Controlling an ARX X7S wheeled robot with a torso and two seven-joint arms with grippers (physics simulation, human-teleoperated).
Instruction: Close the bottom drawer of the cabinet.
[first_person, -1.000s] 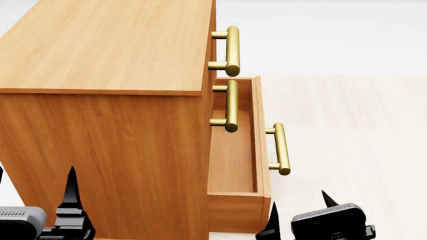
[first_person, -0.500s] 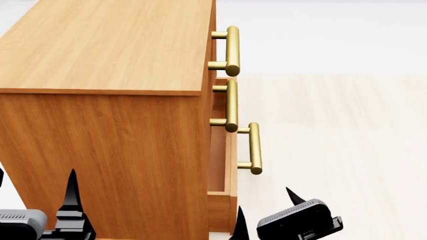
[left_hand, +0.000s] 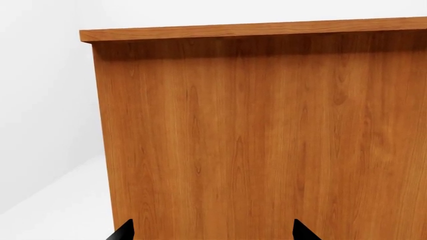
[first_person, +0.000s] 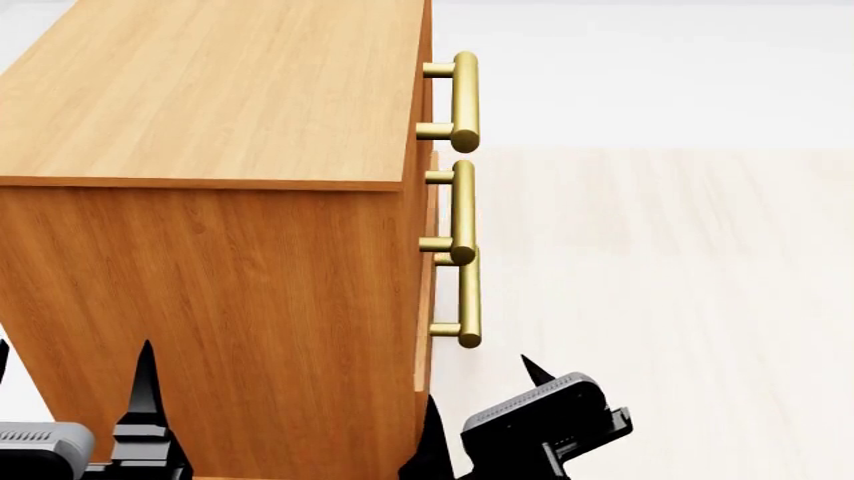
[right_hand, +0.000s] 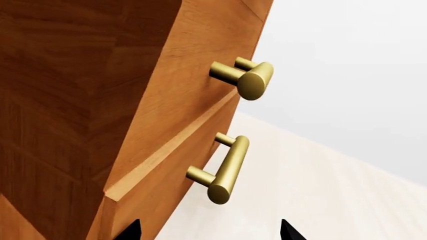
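At about five o'clock in the head view, the right gripper (first_person: 483, 420) sits low beside the cabinet's front corner, its two black fingertips set wide apart and holding nothing; one tip lies right at the drawer's near edge, though contact cannot be confirmed. From there outward, the bottom drawer (right_hand: 175, 165) has changed most: a second ago it stood pulled well out with its wooden floor exposed, half a second ago it was roughly halfway in, and now its front is nearly level with the drawer above. In the right wrist view a thin step still shows along its upper edge, so I judge it almost shut but perhaps not fully seated; a last short push toward nine o'clock may be needed. Its brass handle (first_person: 466, 300) now hangs nearly under the middle drawer handle (first_person: 461, 211), with the top drawer handle (first_person: 462, 100) at twelve o'clock above both.

The cabinet (first_person: 214, 250) fills the head view's left half. The left gripper (first_person: 74, 420), at seven o'clock, faces the plain side panel, tips spread and empty. Nothing stands on the pale floor (first_person: 667, 280) to block the push; only the protruding handles lie near the right arm's path
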